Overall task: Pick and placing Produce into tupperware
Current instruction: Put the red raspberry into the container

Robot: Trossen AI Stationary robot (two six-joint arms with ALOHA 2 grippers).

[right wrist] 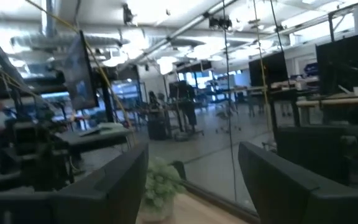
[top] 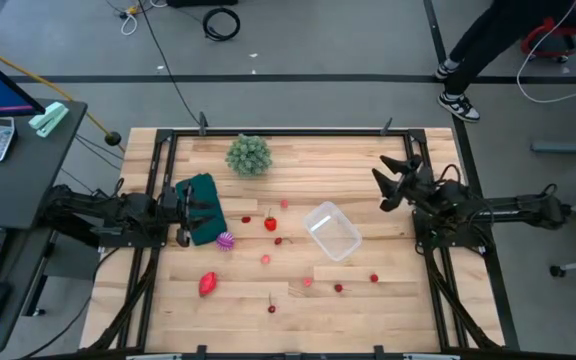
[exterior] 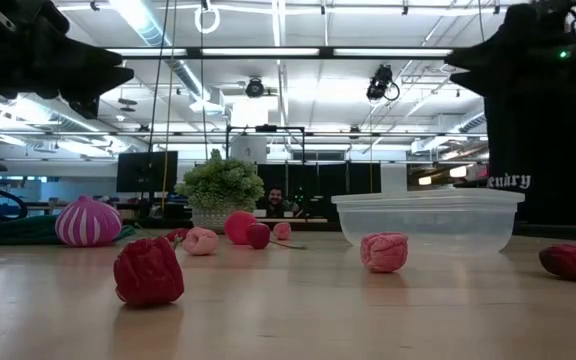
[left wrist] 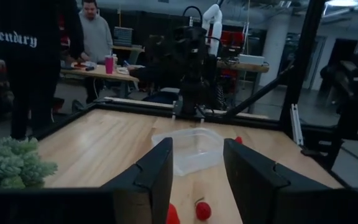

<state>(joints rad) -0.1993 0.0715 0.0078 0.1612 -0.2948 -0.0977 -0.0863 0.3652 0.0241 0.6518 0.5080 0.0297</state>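
The clear tupperware (top: 332, 231) stands upright on the wooden table, right of centre, and also shows in the low view (exterior: 428, 220). Produce lies scattered on the boards: a red strawberry (top: 208, 284), a purple-pink striped ball (top: 226, 240), a red piece (top: 270, 224) and several tiny berries, one of them (top: 338, 288) near the front. My left gripper (top: 190, 212) hovers at the left side over a dark green cloth, open and empty, pointing at the tupperware (left wrist: 188, 149). My right gripper (top: 381, 190) hangs at the far right, open and empty, raised above the table.
A spiky green plant clump (top: 249, 155) sits near the far edge. The dark green cloth (top: 206, 205) lies under my left gripper. A black frame rail (top: 298, 131) borders the table. A person's legs (top: 468, 60) show beyond the far right corner.
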